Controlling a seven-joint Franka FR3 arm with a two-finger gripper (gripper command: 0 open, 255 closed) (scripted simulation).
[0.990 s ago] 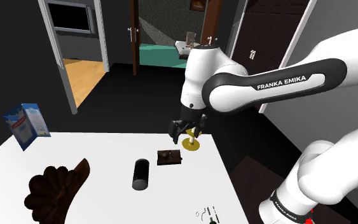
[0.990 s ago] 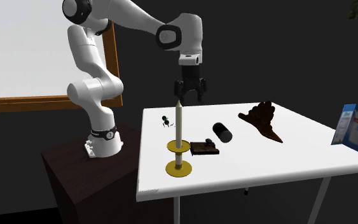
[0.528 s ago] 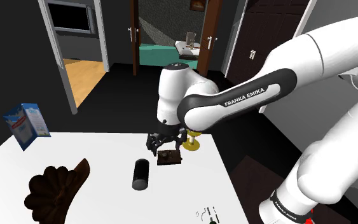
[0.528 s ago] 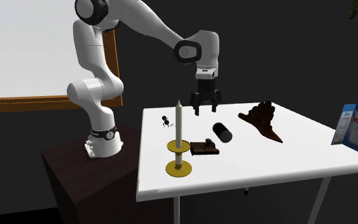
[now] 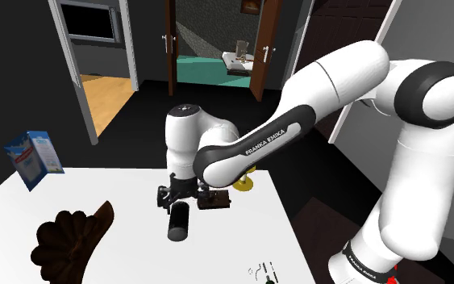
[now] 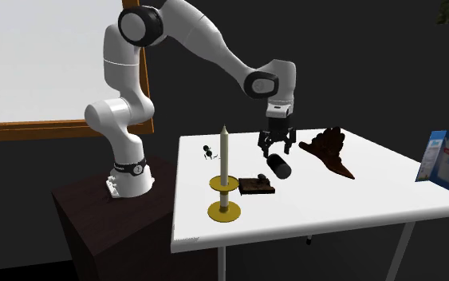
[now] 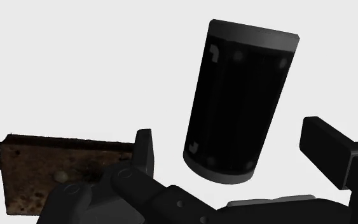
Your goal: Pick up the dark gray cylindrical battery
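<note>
White table (image 5: 96, 187) | arm (image 5: 267, 139) txt "FRANKA EMIKA" | tool (image 6: 277, 148) apart, over dk battery (image 5: 177, 222)

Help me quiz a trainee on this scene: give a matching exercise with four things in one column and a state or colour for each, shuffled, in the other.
Things:
1. battery
2. candle
3. carton
4. gripper

States or colours:
A. upright in a yellow holder
B. blue and white
C. lying on its side on the white table
D. open, poised over the battery

Pairs: 1-C, 2-A, 3-B, 4-D.
</note>
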